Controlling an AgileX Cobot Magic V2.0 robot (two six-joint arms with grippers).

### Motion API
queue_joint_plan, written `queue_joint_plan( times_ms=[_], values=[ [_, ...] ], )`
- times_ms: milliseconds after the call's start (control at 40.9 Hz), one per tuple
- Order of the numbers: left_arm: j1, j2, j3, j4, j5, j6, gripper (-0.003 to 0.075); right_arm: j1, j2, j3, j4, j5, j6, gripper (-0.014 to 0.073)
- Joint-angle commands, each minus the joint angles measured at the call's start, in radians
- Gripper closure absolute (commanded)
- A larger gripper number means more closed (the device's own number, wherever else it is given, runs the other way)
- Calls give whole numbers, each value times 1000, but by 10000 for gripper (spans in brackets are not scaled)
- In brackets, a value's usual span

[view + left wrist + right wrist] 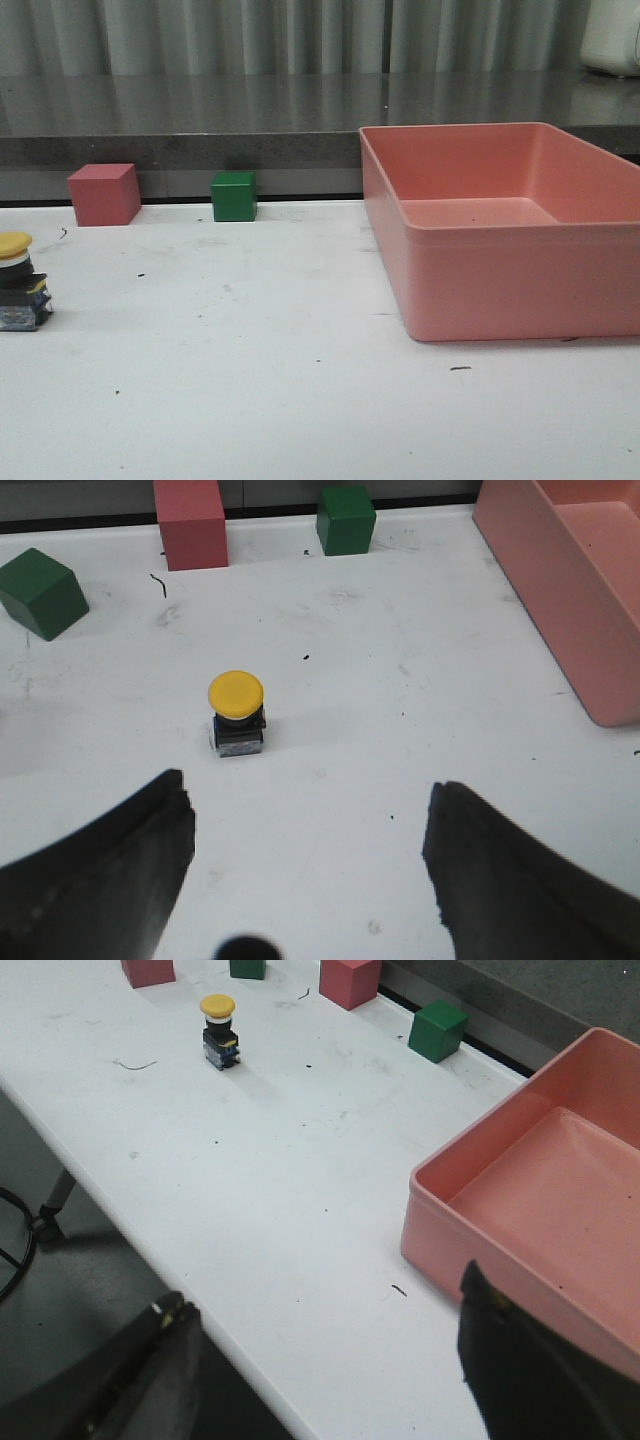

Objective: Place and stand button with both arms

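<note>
**Button Upright, Both Arms Clear**

Between the left fingers, spread wide, nothing is held. Right fingers likewise gape empty. The button stands upright, yellow cap up, at the tabletop's left edge; pink bin sits right.

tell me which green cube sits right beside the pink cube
The green cube by the table's back edge, next to the pink cube; the other green cube sits apart, turned askew.
</note>
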Motion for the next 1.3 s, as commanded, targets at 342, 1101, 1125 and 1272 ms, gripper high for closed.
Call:
queue_joint_plan(
  times_ms=[342, 1101, 1125, 1272],
  values=[
    [-6, -161, -59, 10, 95, -11, 241, -2, 3, -24, -2, -78, -6, 43],
    [-4, -161, -59, -14, 44, -63, 739, -2, 4, -24, -2, -73, -6, 629],
    [-4, -161, -59, -14, 44, -63, 740, -2, 4, -24, -2, -73, -6, 655],
    [-4, -161, -59, -14, 46, -63, 740, -2, 4, -24, -2, -73, -6, 662]
  ],
)
